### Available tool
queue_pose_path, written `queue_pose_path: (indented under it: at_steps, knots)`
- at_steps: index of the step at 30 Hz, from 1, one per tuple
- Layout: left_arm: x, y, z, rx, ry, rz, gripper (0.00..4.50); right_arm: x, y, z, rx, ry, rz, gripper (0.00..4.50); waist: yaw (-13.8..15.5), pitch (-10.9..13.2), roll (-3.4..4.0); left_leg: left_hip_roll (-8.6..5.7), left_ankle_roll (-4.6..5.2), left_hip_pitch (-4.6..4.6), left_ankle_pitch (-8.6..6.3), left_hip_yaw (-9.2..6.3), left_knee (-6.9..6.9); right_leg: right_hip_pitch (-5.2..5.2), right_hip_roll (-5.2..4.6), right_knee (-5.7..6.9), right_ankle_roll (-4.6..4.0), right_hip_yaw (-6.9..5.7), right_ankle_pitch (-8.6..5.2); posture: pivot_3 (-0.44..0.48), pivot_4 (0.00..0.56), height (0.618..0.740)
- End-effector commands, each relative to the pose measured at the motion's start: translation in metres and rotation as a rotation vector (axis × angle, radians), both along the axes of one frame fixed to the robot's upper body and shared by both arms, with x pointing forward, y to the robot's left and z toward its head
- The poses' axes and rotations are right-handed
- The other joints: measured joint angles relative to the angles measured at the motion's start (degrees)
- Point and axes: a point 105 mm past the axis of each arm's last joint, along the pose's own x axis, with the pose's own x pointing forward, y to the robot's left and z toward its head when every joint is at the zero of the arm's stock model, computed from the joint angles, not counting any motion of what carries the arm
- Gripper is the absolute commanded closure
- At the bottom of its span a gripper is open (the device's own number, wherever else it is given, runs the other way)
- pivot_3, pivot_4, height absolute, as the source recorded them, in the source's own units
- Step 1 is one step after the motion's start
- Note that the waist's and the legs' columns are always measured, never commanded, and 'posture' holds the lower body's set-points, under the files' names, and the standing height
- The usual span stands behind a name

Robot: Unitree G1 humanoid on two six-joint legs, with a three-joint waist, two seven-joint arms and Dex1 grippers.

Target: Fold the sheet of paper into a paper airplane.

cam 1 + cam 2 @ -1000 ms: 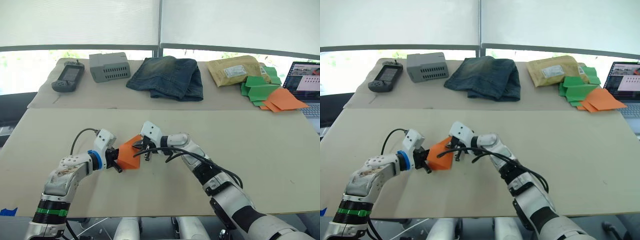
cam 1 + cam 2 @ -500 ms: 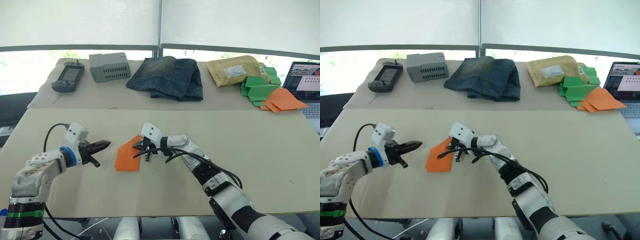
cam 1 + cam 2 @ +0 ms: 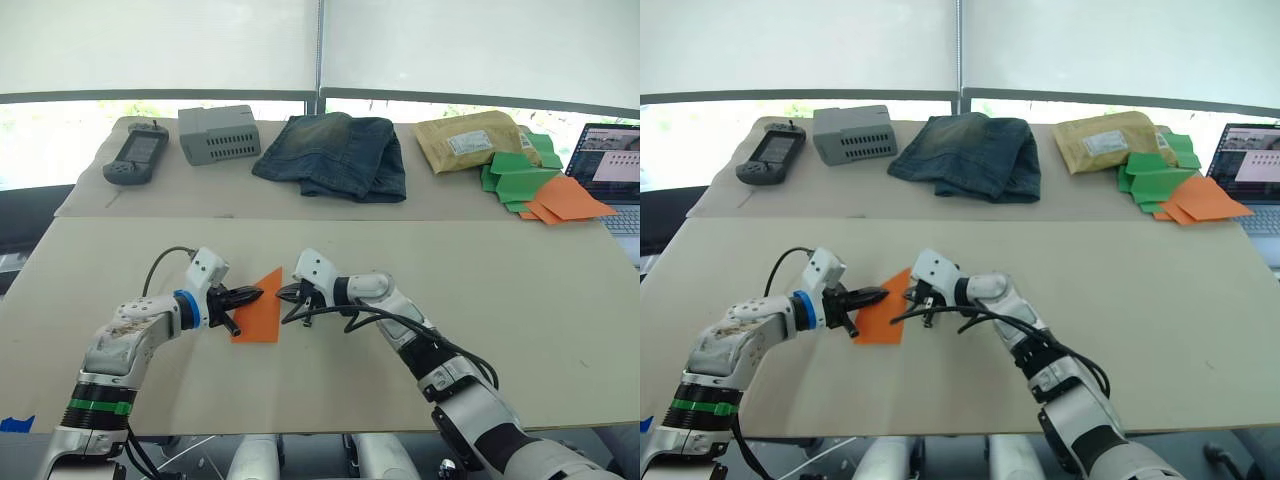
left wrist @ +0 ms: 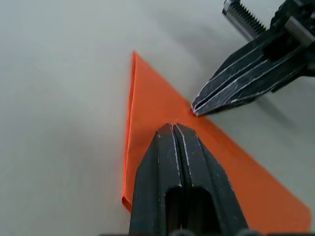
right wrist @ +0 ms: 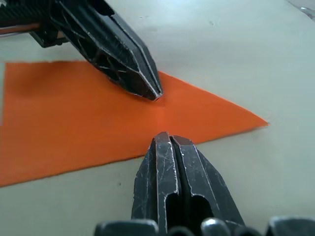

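Nearest the robot, on the front part of a pale beige table point(image 3: 560, 300), the sheet of paper point(image 3: 260, 310) is lying flat; it is bright orange and already folded into a pointed shape, with a doubled edge showing along one side in the left wrist view. Both arms are reaching in toward it from opposite sides. On the left, the left end effector point(image 3: 254, 295) is resting its tip on the paper's upper surface; its two black fingers are pressed together with no gap, and nothing is caught between them. On the right, the right end effector point(image 3: 285, 294) is sitting just beside the paper's right edge, near its upper point; its fingers are likewise closed tight against each other, gripping nothing; in the right wrist view its tip is at the paper's edge, though whether it is touching is unclear. The two tips are pointing at each other, close but apart.

Farther back, along the far strip of the table, a row of things is lying from left to right: a dark handheld device point(image 3: 135, 155); a grey vented box point(image 3: 219, 133); folded blue jeans point(image 3: 335, 153); a tan padded envelope point(image 3: 470, 140); a pile of green and orange papers point(image 3: 540, 185); at the far right edge, an open laptop point(image 3: 612, 165) is showing a lit screen.
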Motion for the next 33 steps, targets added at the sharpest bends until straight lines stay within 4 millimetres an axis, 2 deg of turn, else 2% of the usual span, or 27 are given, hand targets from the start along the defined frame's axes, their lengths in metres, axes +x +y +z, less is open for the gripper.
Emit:
queue_pose_path:
  at_steps: [1,7,16,20,25,33]
  knots:
    - [-0.001,-0.002,0.001,0.024,-0.025,-0.033,4.45,0.002,-0.006,0.014,0.046,-0.023,-0.032,4.5,0.0,0.0,0.0,0.0,0.0,0.0,0.0,0.0,0.0,0.0,0.0,0.0,0.0,0.0,0.0,0.0,0.15,0.728]
    - [-0.004,-0.008,-0.003,0.017,-0.02,-0.045,4.45,0.006,0.001,0.033,0.133,-0.055,-0.034,4.5,0.0,0.0,0.0,0.0,0.0,-0.01,0.0,0.0,0.0,0.0,-0.01,-0.01,0.0,0.0,0.0,0.0,0.15,0.728]
    - [-0.008,-0.008,-0.003,0.016,-0.017,-0.048,4.45,0.018,0.018,0.013,0.079,-0.041,-0.006,4.5,-0.1,0.0,0.0,0.02,0.0,0.0,0.0,0.01,-0.01,0.0,0.01,-0.02,-0.01,0.01,0.0,0.0,0.15,0.728]
    - [-0.01,-0.008,-0.002,0.016,-0.02,-0.048,4.45,0.029,0.016,0.003,0.031,-0.034,-0.038,4.5,-0.2,0.0,0.0,0.02,0.0,0.03,0.0,0.02,-0.01,0.01,0.0,-0.01,-0.02,0.01,0.0,0.0,0.15,0.728]
    - [-0.013,-0.01,-0.002,0.017,-0.014,-0.054,4.45,0.046,0.009,0.006,0.037,-0.033,-0.114,4.5,-0.2,0.0,0.01,0.04,0.0,0.07,0.0,0.01,-0.01,0.04,0.01,0.02,-0.04,0.0,0.01,0.0,0.15,0.728]
    - [-0.015,-0.008,-0.002,0.025,-0.008,-0.053,4.45,0.05,0.004,0.003,0.045,-0.012,-0.129,4.5,-0.2,0.0,0.01,0.03,0.0,0.07,0.0,0.01,-0.03,0.04,-0.01,0.02,-0.05,0.01,0.02,0.0,0.15,0.728]
